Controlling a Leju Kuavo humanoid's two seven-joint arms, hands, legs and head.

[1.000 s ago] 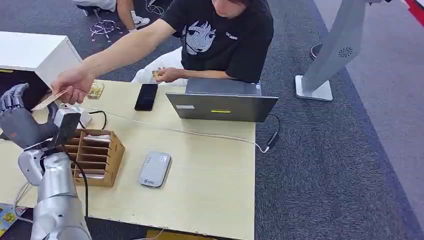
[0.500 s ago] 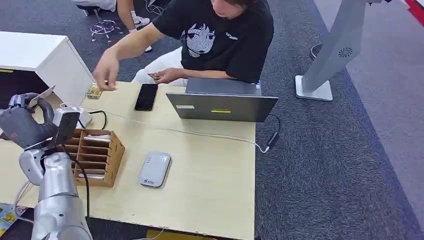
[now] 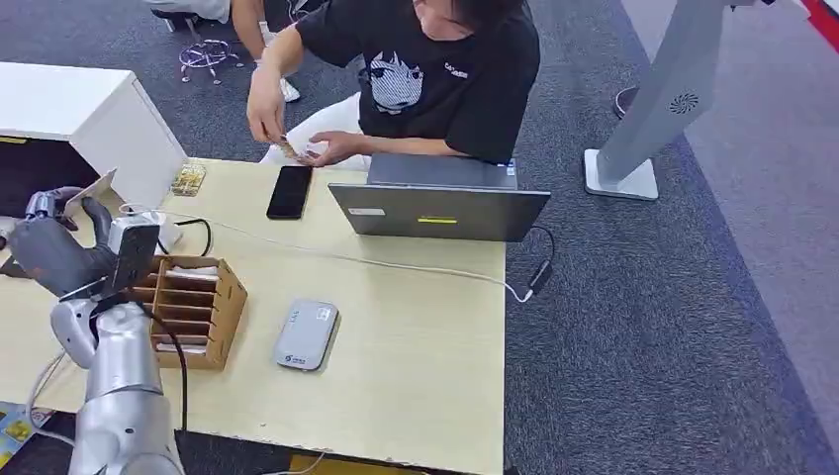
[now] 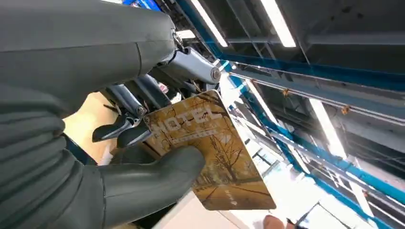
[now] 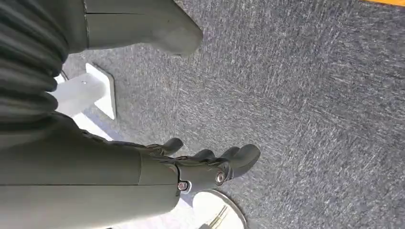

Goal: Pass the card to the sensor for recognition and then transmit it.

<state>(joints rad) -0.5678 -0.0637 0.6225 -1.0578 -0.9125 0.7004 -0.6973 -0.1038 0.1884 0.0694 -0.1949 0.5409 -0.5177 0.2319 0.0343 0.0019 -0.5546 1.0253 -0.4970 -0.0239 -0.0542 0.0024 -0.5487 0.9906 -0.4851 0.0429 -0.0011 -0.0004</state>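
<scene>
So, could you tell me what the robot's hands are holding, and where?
The left hand pinches the hotel card near one end; the right hand holds nothing.

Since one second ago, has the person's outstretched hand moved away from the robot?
Yes. The person's hand has drawn back from over the table's corner near the white cabinet to beyond the phone. The card is now in the left hand.
</scene>
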